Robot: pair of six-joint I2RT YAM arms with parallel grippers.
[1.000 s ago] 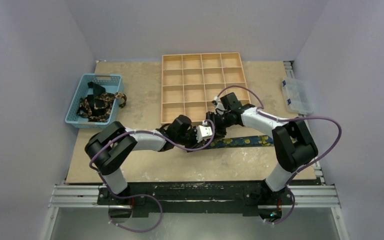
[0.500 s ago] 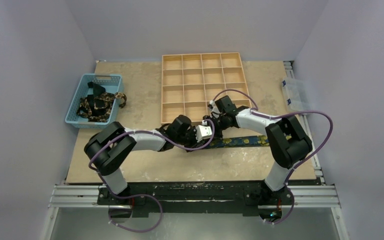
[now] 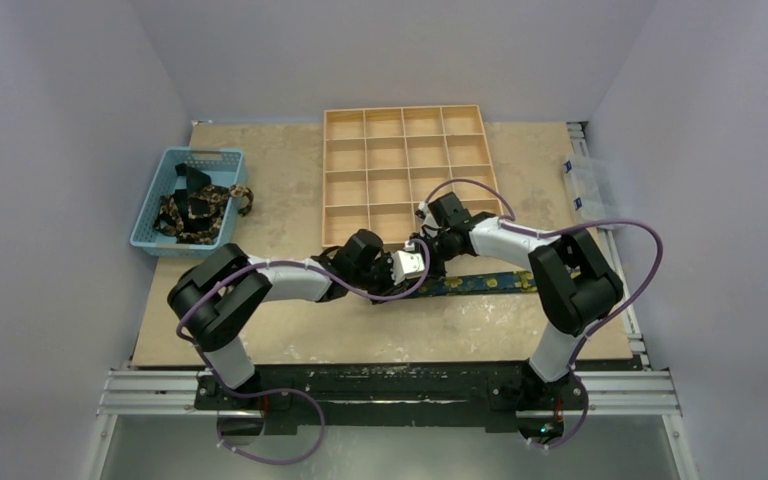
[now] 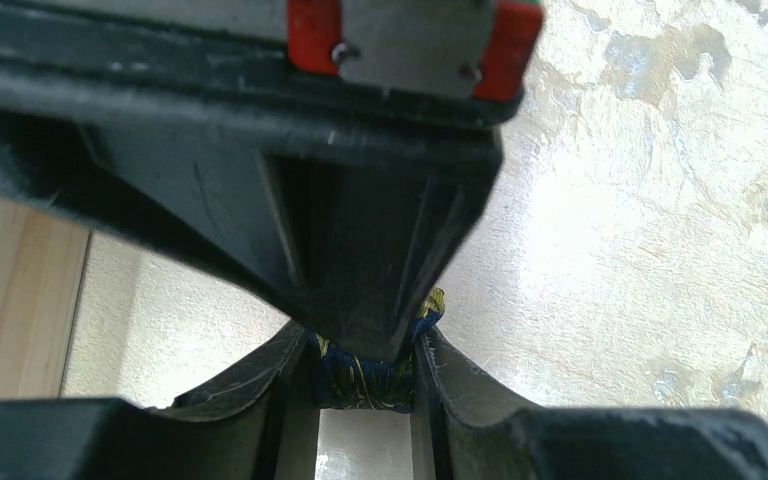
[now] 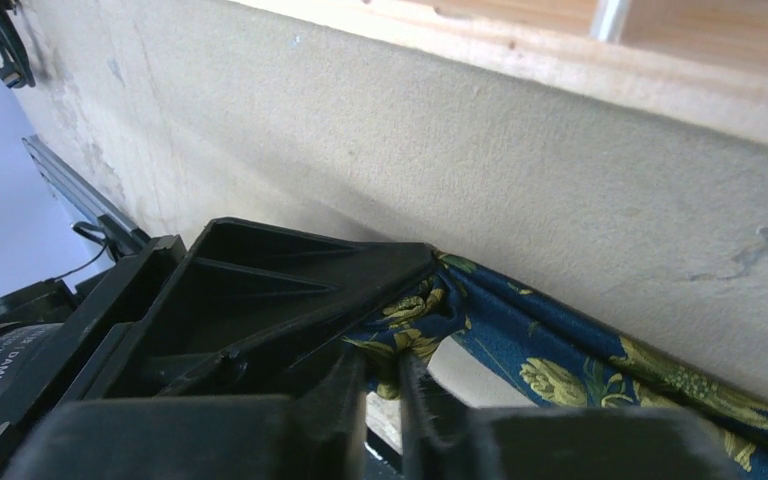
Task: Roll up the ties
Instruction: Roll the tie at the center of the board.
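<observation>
This is a robotics lab test booth. Plain pale walls (image 3: 70, 90) box in a worn tabletop (image 3: 280, 200), and a left arm (image 3: 280, 275) and right arm (image 3: 505, 235) trailing purple cables (image 3: 657, 262) stand on a metal rail (image 3: 390, 395) at its near edge.

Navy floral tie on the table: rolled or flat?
Partly rolled: a small wad sits in the left end effector; the rest of the navy gold-flowered fabric tie lies flat.

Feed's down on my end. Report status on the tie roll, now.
Left end effector shut on rolled end of tie. Right end effector pinching it alongside. Rest flat on table. Wooden tray beyond, apart.
</observation>
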